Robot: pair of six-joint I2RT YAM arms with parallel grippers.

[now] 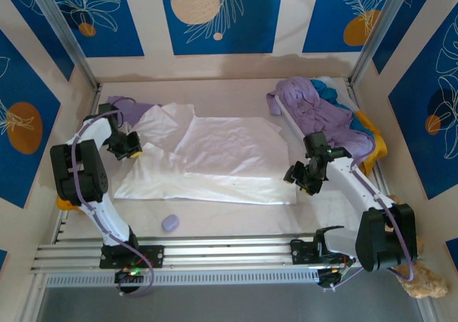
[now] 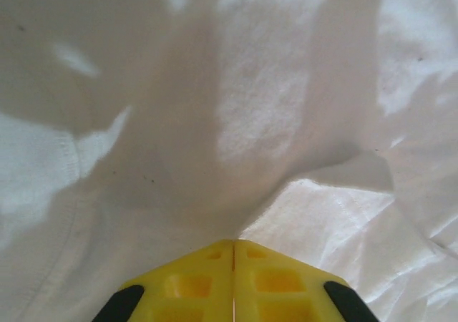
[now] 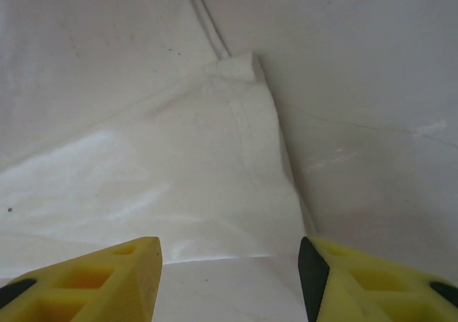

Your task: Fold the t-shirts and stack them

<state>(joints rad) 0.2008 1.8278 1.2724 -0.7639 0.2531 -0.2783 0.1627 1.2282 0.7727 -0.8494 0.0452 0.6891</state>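
Jaws on the left gripper [image 1: 129, 145] are pressed fully together. In the left wrist view the white t-shirt [image 2: 272, 107] puckers into a ridge that runs straight into their tips, so I judge they have a thin fold of cloth pinched. That grip sits at the rumpled left end of the shirt, a sensible place to lift an edge for folding. The right gripper [image 1: 304, 175] has its jaws about half open and holds nothing. Its wrist view shows a stitched corner of the white t-shirt [image 3: 200, 164] lying flat between and ahead of the two yellow fingers [image 3: 107, 279], with bare surface [image 3: 372, 86] beside it. The jaws seem lined up to close on the matching corner, so both ends could be raised together. The white t-shirt [image 1: 215, 157] lies spread across the middle of the surface [image 1: 215, 215], mostly flat, between the two arms. The other shirts wait in a heap at the back right: a lavender shirt [image 1: 315, 104] on top, a teal shirt [image 1: 333, 93] behind it and a yellow-orange shirt [image 1: 377, 147] at the outer edge. They are well apart from the working area, which leaves room for the fold. A small lavender blob [image 1: 170, 222] rests near the front, just beside the shirt's near hem but not touching it.
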